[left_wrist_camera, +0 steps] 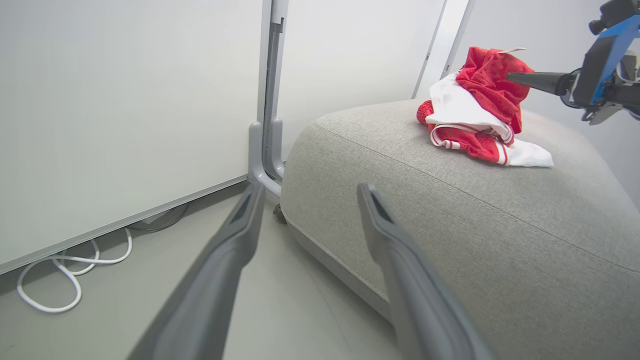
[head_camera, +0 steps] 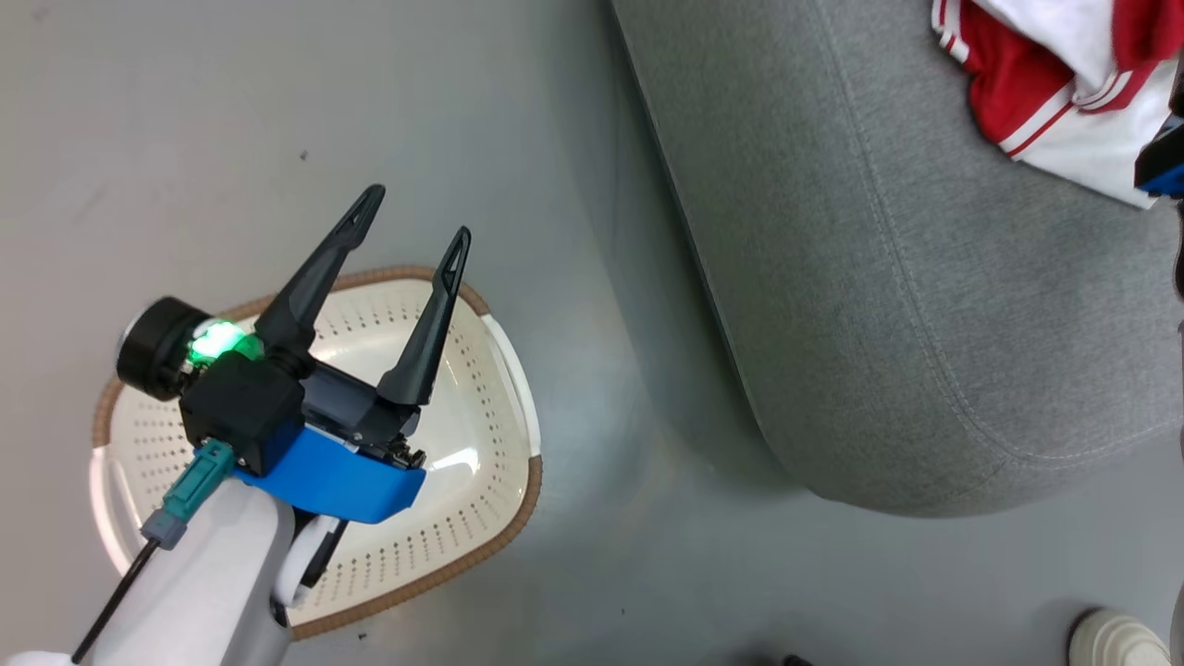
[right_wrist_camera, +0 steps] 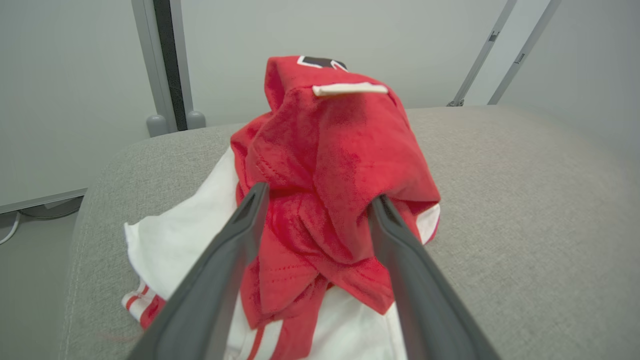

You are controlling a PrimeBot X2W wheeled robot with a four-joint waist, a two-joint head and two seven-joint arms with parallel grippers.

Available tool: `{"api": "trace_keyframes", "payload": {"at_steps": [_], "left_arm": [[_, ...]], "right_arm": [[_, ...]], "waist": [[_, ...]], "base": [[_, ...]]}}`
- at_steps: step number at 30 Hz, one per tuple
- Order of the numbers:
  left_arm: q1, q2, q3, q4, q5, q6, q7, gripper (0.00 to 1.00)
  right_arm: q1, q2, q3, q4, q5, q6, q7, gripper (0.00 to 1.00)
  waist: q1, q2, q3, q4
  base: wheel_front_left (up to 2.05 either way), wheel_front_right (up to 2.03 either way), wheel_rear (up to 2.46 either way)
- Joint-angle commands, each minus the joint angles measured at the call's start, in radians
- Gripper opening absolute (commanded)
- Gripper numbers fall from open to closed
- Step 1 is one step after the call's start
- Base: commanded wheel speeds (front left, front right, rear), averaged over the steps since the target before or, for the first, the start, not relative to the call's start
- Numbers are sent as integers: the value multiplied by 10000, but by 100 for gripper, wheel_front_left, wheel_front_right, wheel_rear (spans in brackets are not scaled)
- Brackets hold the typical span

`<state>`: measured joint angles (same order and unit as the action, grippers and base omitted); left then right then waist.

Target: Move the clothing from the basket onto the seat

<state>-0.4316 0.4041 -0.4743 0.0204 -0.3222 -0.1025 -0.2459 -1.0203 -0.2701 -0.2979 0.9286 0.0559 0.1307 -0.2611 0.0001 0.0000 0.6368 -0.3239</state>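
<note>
Seat (head_camera: 879,324): large light-grey fabric sofa w/ rounded edge and seam, right half of head view.
Clothing (right_wrist_camera: 330,150): soft red sports garments w/ white panels and stripes — heaped on the seat, upper right corner of head view, centre of rt wrist view.
Rt tool (right_wrist_camera: 319,191): fingers spread wide, red bunch standing between them and brushing both inner faces; no pinch visible, reads as open.
Lt tool (head_camera: 417,211): open, holding nothing, above the cream-white perforated plastic basket (head_camera: 529,495) w/ brown woven-look rim, lower left of head view.
Basket: no cloth in the part that shows; arm hides some.
Key relation: heap dead ahead of rt tool, its peak rising up-frame past the fingertips; lt arm well apart.
Next, prob.: back rt tool out along its own fingers, toward frame bottom.
Risk: loose fold may snag a finger and drag off.
Room: bare fabric either side of heap; heap well back from the seat's rounded edge — grey floor (head_camera: 277,111) open betw. basket and seat.
</note>
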Motion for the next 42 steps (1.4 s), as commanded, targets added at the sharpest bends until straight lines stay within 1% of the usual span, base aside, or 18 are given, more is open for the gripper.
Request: {"api": "trace_keyframes", "payload": {"at_steps": [1,5,6,9,13,14,18,19,22,27,36,42], "left_arm": [[164,-146,17,202,-104,16,-109,100],[518,-574,195,747,-342,25,-192,100],[611,-679,246,841,-392,23,-194,100],[909,-1095,472,967,-474,-41,-198,100],[1362,-1571,840,1171,-516,-135,-202,100],[1362,-1571,840,1171,-516,-135,-202,100],[1835,-1986,1156,1430,-462,-219,-204,100],[1938,-2075,1242,1482,-430,-231,-204,100],[2238,-2307,1436,1713,-378,-259,-205,100],[2648,-2578,1794,1949,-279,-288,-204,100],[3335,-2927,2690,2288,-267,-285,-197,100],[3400,-2896,2945,2640,-434,-286,-197,100]], "right_arm": [[358,-108,121,-18,75,2,-54,100],[1043,-151,275,-266,34,2,-55,100],[1187,-260,260,-342,-70,2,-55,100],[1879,-185,292,-692,-248,2,-53,100],[2735,132,461,-1382,-434,2,-49,100],[2735,132,461,-1382,-434,2,-49,100],[3695,478,767,-2011,-557,2,-46,100],[3928,601,870,-2130,-455,2,-48,100],[4633,687,1000,-2670,-329,2,-47,100],[5842,945,1351,-3883,-382,2,75,100],[7739,1480,2030,-6338,-852,2,625,100],[8661,1839,2257,-7542,-1025,2,1070,100]], "waist": [[-1,0,-668,167],[-1,0,-1519,328],[-1,0,-1700,373],[-1,0,-2269,531],[-1,0,-3010,731],[-1,0,-3010,731],[-1,0,-3748,947],[-1,0,-3903,1017],[-1,0,-4366,1295],[-1,0,-4941,1772],[-1,0,-5505,2492],[-1,0,-5800,3024]], "base": [[0,0,0],[0,0,0],[0,0,0],[0,0,0],[0,0,0],[0,0,0],[0,0,0],[0,0,0],[0,0,0],[0,0,0],[0,0,0],[0,0,0]]}}
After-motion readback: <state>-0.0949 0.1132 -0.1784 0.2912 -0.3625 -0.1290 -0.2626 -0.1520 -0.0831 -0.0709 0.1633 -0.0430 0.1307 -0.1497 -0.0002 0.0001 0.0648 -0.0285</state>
